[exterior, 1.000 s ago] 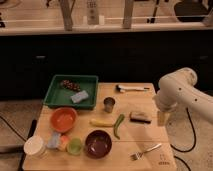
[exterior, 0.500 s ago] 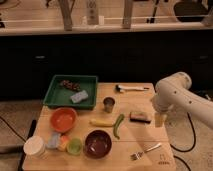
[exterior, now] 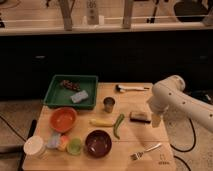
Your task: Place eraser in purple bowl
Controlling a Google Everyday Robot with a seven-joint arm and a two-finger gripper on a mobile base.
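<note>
The eraser (exterior: 140, 116), a small tan-topped block on a dark base, lies flat on the right part of the wooden table (exterior: 150, 162). The purple bowl (exterior: 98, 143), glossy and dark maroon, stands near the front edge, left of and nearer than the eraser, with nothing showing inside. My gripper (exterior: 156, 119) hangs from the white arm (exterior: 172, 97) at the table's right side. It is still some way above the table, just to the right of the eraser and close to it.
A green tray (exterior: 55, 92) at the back left holds a pale grey-blue block (exterior: 79, 96). An orange bowl (exterior: 63, 119), metal cup (exterior: 109, 104), banana (exterior: 101, 122), green chili (exterior: 118, 125), fork (exterior: 146, 151), small green cup (exterior: 75, 146) and white cup (exterior: 34, 146) are spread over the table.
The arm has swung left and lowered, bringing the gripper close to the eraser's right end. The eraser and bowl have not moved.
</note>
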